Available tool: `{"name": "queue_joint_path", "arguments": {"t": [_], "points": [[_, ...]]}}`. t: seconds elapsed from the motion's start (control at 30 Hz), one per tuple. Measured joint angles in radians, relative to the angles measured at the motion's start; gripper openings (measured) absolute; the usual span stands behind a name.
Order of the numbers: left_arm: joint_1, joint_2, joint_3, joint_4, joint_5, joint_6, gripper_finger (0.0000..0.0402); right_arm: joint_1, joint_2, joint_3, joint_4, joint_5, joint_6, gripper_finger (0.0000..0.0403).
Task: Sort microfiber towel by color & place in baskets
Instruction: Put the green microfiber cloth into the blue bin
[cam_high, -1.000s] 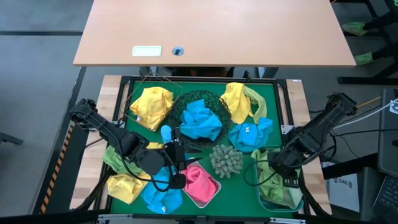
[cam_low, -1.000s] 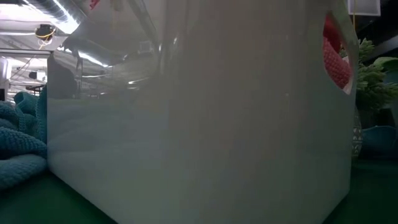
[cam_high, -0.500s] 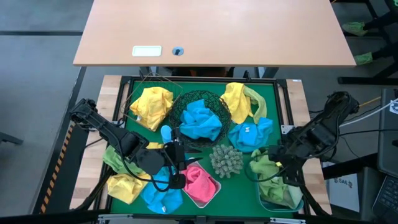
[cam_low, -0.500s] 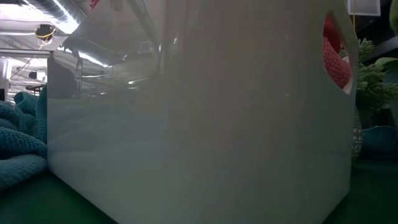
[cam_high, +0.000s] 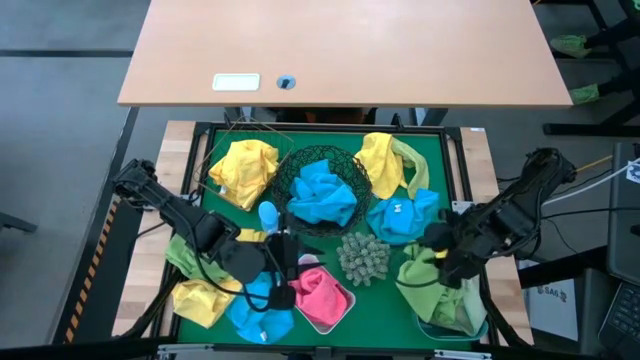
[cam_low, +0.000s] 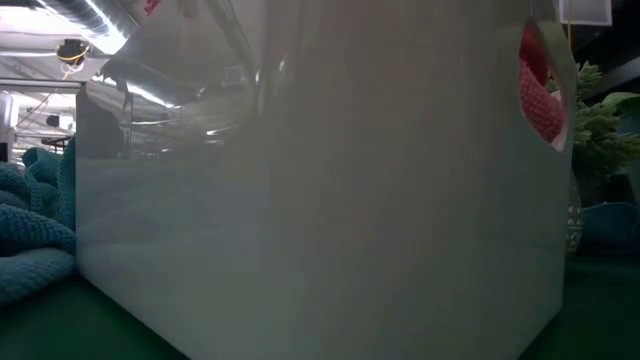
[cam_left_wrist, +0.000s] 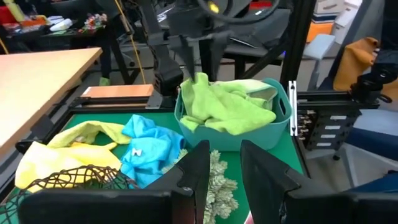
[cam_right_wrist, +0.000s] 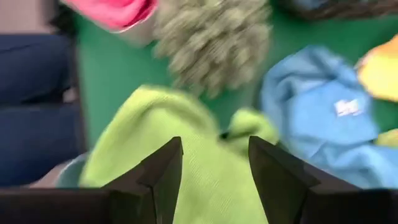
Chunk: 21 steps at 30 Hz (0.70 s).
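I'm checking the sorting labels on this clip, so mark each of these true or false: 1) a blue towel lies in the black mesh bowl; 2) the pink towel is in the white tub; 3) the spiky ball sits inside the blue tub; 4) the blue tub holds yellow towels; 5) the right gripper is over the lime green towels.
1) True: a blue towel fills the black mesh bowl.
2) True: the pink towel lies in the white tub.
3) False: the spiky ball sits on the green mat, beside the blue tub.
4) False: it holds lime green towels.
5) True: the right gripper is over them.
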Motion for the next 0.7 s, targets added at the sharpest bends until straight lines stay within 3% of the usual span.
{"name": "queue_joint_path", "arguments": {"t": [0.1, 0.5, 0.7], "points": [[-0.003, 0.000, 0.000, -0.010, 0.001, 0.000, 0.0085, 0.000, 0.000, -0.066, 0.050, 0.038, 0.000, 0.0184], [-0.006, 0.000, 0.000, -0.069, 0.000, -0.001, 0.0085, 0.001, 0.001, -0.492, 0.444, -0.182, 0.008, 0.0184], [-0.011, -0.001, 0.000, -0.090, 0.000, -0.002, 0.0085, -0.001, 0.001, -0.585, 0.471, -0.234, 0.046, 0.0184]]}}
